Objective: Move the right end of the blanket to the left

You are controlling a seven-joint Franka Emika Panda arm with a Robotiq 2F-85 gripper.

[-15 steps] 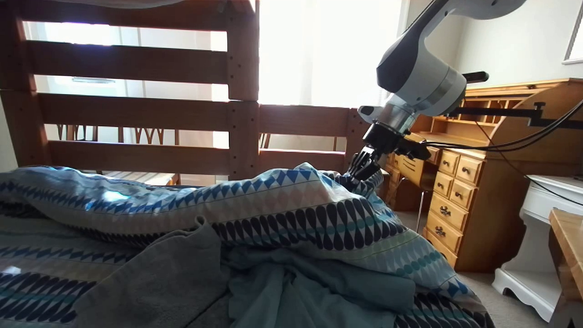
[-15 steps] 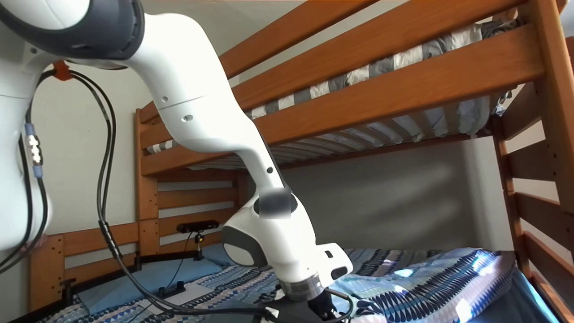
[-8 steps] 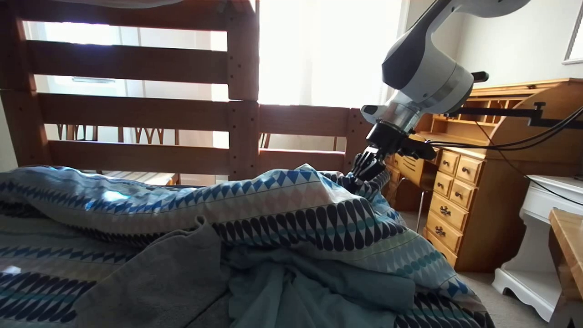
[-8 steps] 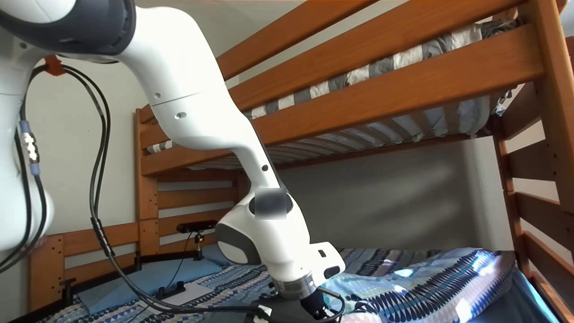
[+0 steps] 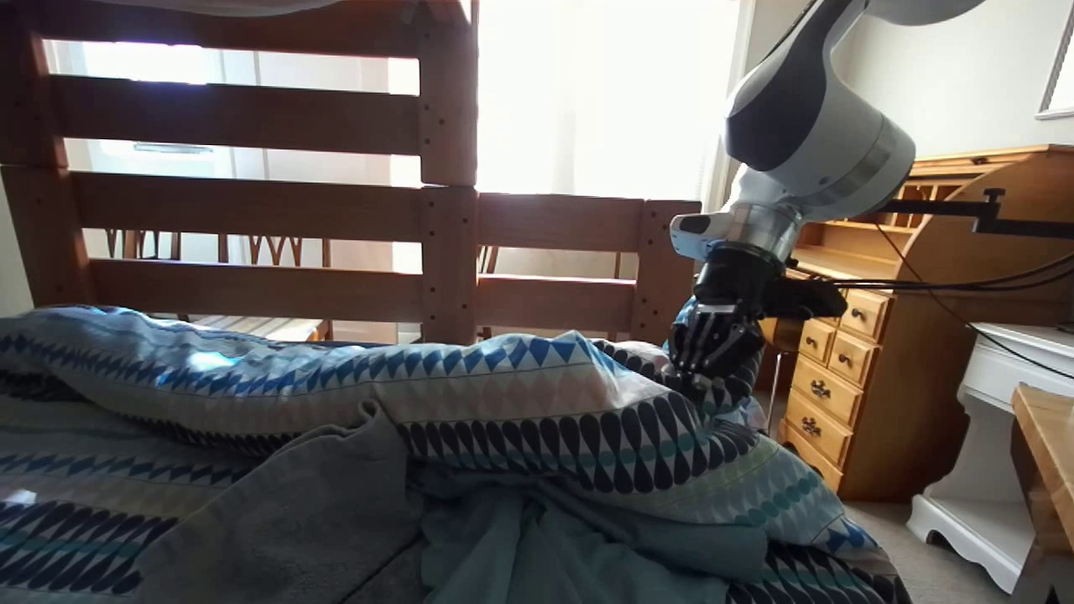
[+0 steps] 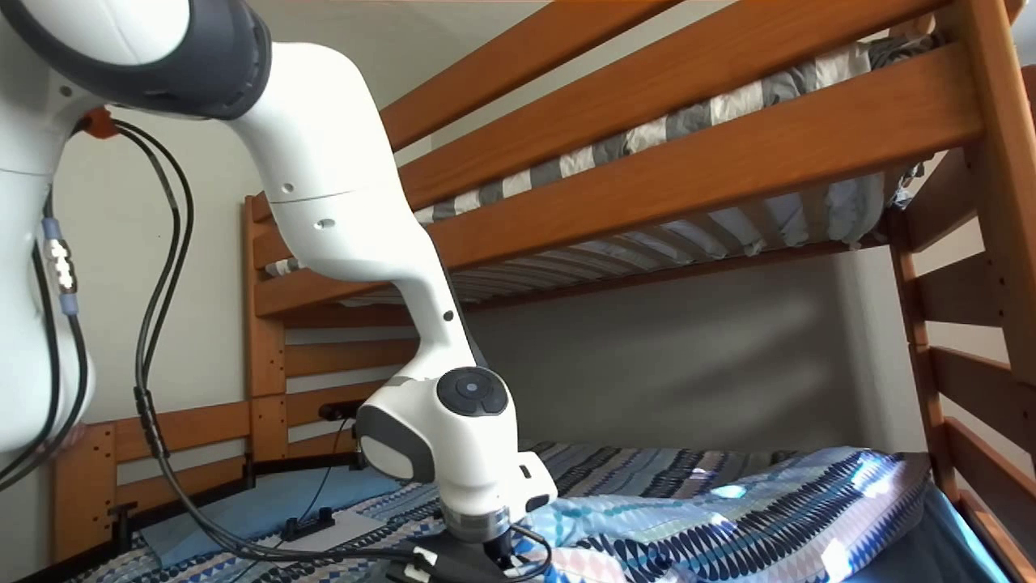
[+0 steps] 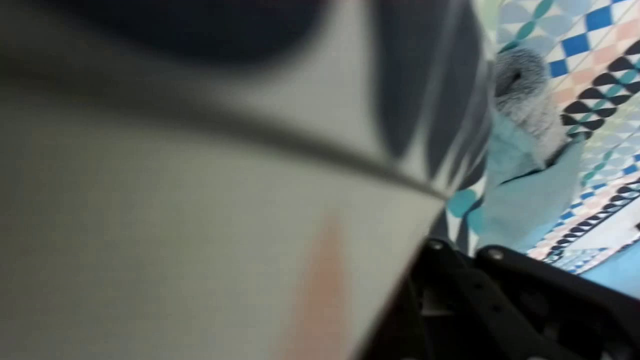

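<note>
Navy-and-white patterned blanket (image 5: 537,390): one fold is gripped by the end effector (image 7: 465,250), jaws nearly together.

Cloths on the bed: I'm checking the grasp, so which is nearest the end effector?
The patterned blanket, pinched by the end effector; the plain grey cloth and plain teal cloth lie farther away.

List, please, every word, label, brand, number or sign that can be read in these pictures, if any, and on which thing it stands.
No text can be read in any view.
Blanket: patterned shapes only, no letters seen.
Round button pad on the arm: any marks are too small to read.
Cable connector: too small to tell whether it bears writing.
</note>
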